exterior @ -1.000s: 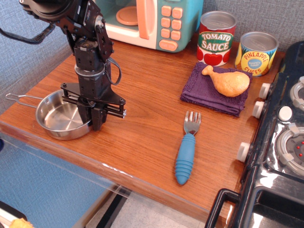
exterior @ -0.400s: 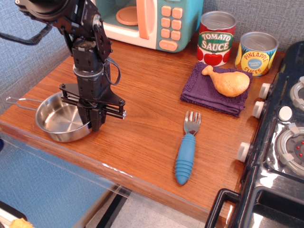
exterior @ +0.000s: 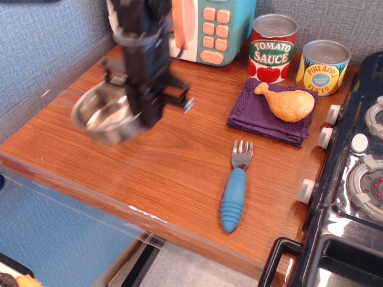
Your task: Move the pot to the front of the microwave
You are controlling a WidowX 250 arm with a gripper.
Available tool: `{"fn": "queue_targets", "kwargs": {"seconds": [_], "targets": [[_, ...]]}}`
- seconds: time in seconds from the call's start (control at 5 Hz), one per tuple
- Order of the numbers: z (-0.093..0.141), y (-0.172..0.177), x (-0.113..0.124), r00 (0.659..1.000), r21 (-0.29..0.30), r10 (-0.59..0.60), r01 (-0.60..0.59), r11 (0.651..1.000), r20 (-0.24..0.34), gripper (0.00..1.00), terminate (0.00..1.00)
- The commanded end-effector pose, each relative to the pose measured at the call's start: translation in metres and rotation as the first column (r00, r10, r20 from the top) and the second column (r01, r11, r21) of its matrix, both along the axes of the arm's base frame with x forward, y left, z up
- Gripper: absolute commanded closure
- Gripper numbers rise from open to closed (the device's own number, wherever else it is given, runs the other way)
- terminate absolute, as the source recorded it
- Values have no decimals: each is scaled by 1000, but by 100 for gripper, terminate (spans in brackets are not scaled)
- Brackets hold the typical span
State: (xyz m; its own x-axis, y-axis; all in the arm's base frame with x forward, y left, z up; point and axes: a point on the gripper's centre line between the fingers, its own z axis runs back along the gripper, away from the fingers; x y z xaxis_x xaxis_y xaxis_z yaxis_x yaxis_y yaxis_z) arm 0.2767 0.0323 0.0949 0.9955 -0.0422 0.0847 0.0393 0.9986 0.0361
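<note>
Pot (exterior: pixel 105 116) round shiny steel (blurred), hand (exterior: pixel 146 116) gripping rim.

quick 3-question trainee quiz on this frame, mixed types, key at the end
1. True or false: the pot sits flat on the table.
2. What lies on the purple cloth? A) fork B) chicken leg C) tomato can
3. Fill in: the fork has a ____ handle.

Key
1. False. The pot is blurred and seems raised, held at its rim by the gripper, left of the microwave front.
2. B. The chicken leg lies on the cloth; the tomato can and pineapple can stand behind it.
3. Blue.
</note>
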Motion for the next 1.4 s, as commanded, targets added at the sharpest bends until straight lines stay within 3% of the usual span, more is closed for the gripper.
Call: {"fn": "queue_targets", "kwargs": {"seconds": [0.0, 0.4, 0.8, 1.2], "targets": [[27, -21, 73, 990, 47, -126, 123, 991, 65, 100, 0], [-1, -9, 115, 992, 73, -130, 130, 989, -6, 100, 0], [-29, 23, 123, 993, 70, -89, 95, 993, -79, 100, 0], [-48, 46, 116, 990, 48, -41, 47, 998, -133, 100, 0]]}}
